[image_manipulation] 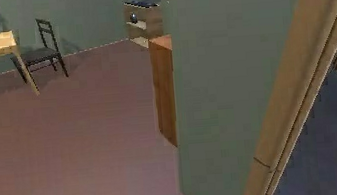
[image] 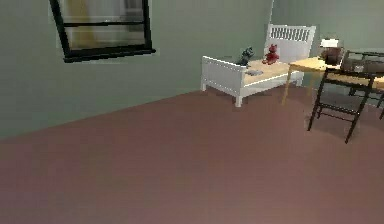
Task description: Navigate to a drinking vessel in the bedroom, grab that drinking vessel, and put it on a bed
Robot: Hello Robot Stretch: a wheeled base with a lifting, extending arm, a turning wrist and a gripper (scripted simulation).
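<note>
1. Dark gripper: spread or pressed together, cannot tell.
2. Close by, grey-green wall [image_manipulation: 235, 80], hiding most of a wooden cabinet [image_manipulation: 163, 86].
3. Far across the room, on a desk [image: 305, 65] cut off at the forward view's right: possible drinking vessel [image: 331, 52], a dark blob with a pale top.
4. Just beside the desk, white bed [image: 238, 78] with two small toys [image: 271, 54], hard to make out.
</note>
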